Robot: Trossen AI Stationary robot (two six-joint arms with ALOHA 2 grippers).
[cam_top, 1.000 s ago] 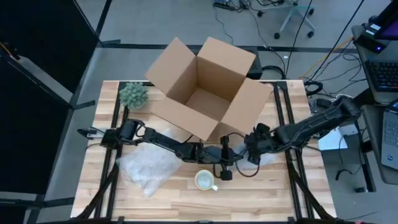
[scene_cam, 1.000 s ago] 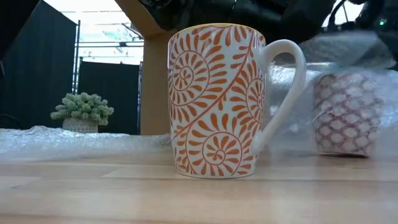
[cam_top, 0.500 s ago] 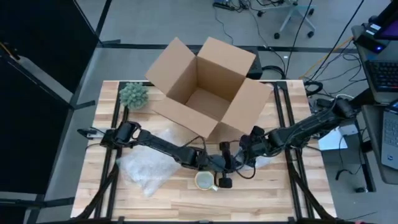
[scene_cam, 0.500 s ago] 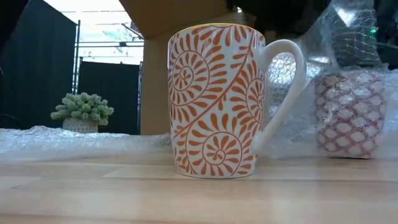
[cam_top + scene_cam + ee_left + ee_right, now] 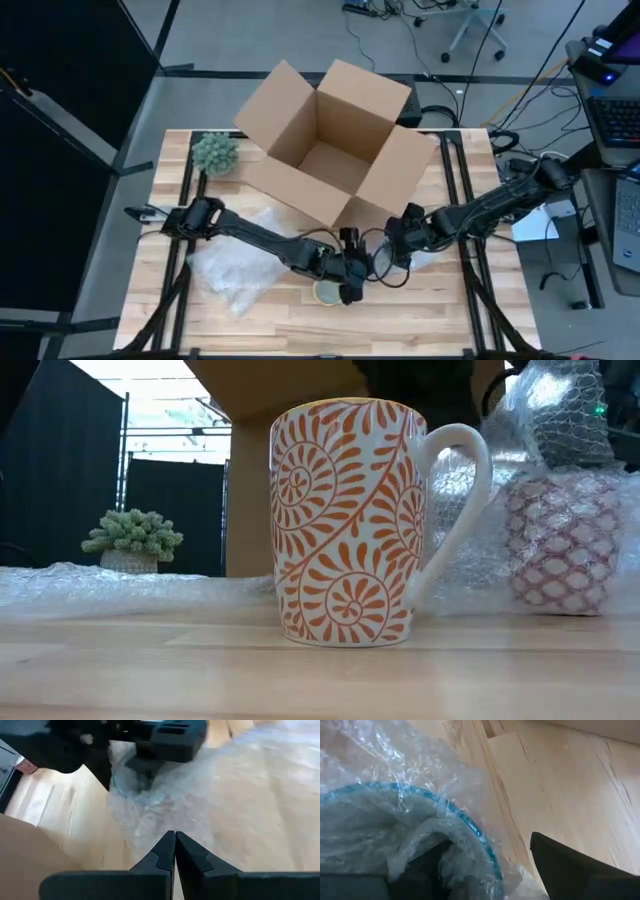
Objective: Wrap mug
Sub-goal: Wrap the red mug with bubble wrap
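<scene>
The orange-patterned mug (image 5: 345, 520) stands upright on the wooden table (image 5: 420, 310), near its front edge. The left gripper (image 5: 175, 851) hovers above it, fingers pressed together and empty. Just beside, the right gripper (image 5: 392, 252) clasps bubble wrap (image 5: 395, 820) around a blue-rimmed mug (image 5: 470, 827).

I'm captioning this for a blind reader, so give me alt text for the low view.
A white mug with orange spiral leaf pattern stands upright on the wooden table, handle to the right. Behind it are a bubble-wrapped red-patterned mug, a small succulent plant and a cardboard box.
</scene>
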